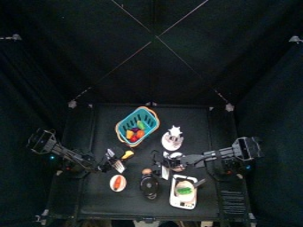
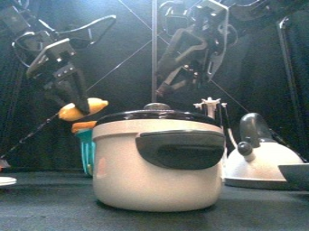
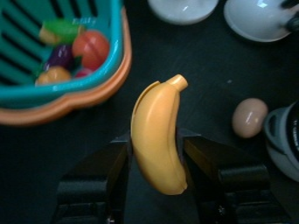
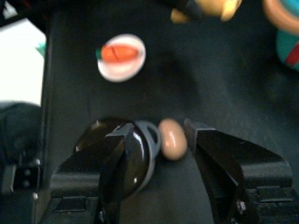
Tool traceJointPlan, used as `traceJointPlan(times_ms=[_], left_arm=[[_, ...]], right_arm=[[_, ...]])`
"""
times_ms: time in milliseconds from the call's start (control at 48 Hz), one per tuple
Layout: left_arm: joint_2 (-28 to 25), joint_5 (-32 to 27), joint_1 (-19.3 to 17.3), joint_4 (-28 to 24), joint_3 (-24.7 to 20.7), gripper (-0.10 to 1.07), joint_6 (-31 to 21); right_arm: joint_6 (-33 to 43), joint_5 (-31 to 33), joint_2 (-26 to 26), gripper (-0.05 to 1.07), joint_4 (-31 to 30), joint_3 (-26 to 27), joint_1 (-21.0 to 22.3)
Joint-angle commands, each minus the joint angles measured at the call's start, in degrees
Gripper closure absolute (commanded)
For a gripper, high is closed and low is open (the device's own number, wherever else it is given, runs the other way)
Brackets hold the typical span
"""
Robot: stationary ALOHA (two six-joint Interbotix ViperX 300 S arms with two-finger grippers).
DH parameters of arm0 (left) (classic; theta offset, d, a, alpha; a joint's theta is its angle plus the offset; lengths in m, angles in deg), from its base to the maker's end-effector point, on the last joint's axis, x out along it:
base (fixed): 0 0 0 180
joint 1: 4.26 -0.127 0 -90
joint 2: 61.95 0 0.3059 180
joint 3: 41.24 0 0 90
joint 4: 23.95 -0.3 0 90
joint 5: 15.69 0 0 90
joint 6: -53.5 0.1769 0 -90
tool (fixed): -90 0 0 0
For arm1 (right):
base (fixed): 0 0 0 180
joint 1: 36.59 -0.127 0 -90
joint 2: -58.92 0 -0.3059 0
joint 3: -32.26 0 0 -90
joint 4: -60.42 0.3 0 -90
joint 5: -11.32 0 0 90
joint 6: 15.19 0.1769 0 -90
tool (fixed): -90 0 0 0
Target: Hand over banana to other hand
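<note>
Left hand (image 3: pixel 158 171) grips the banana (image 3: pixel 159 133)
The banana is held above the desk (image 3: pixel 233 74) beside the basket (image 3: pixel 70 92) — the right hand (image 4: pixel 163 149) hangs open over an egg (image 4: pixel 173 138)

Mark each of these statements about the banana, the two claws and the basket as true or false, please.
1. The left claw holds the banana. True.
2. The banana lies inside the teal basket. False: it is outside the basket, held up between the left claw's jaws.
3. The right claw grips the banana too. False: nothing is between its open jaws; a beige egg lies on the table below them.
4. The teal basket holds several small toy fruits. True.
5. A white plate carries something orange-red. True.
6. The white pot in the front view has no lid. False: a black lid sits on it.
</note>
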Motion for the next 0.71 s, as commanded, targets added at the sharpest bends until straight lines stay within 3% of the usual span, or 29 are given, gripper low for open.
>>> traceJointPlan(times_ms=[0, 292, 521, 688], left_arm=[[0.2, 2.8, 0.1, -3.1, -1.1, 0.20, -0.1], [-0.4, 5.6, 0.1, -7.3, -2.5, 0.20, -0.2], [-3.1, 5.3, 0.1, -11.9, -4.7, 0.20, -0.1], [-4.3, 4.7, 0.1, -12.3, -5.9, 0.20, -0.2]], right_arm=[[-0.1, -5.1, 0.9, 0.16, 1.0, 0.3, 0.7], [0.0, -11.5, -0.4, 0.12, 6.7, -1.1, 1.8], [0.0, -14.2, -1.8, 0.03, 8.3, -0.8, 1.8], [0.0, -15.0, -2.4, 0.02, 8.7, -0.4, 1.7]])
